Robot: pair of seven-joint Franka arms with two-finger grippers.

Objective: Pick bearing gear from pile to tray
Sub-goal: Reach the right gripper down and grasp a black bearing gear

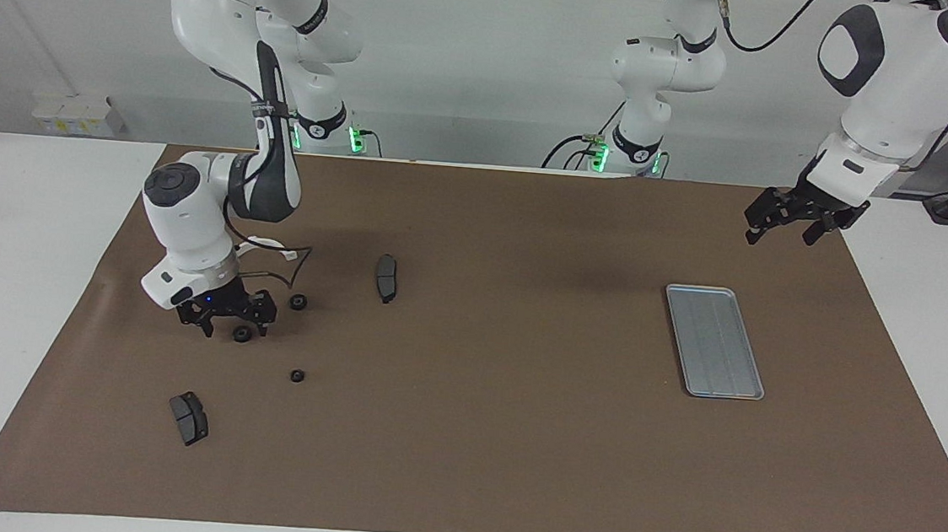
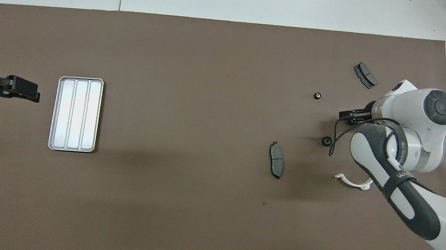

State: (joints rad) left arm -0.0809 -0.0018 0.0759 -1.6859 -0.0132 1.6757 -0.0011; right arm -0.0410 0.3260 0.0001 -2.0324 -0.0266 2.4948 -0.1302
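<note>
the right gripper [image 1: 236, 328] sits low at the left of the facing view, its fingers spread either side of a small black gear [image 1: 242, 334] on the brown mat [image 1: 477, 435], not clamped on it. two more gears [image 1: 298, 302] [image 1: 297, 376] lie close by. the empty tray [image 1: 714, 342] rests right of centre. the left gripper [image 1: 784, 223] waits open, upper right, holding nothing.

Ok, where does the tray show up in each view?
Facing view: the tray lies at the picture's right, toward the left arm's end of the table.
Overhead view: the tray lies at the picture's left.
Shared landmark: the left gripper hangs close to the tray in both.
</note>
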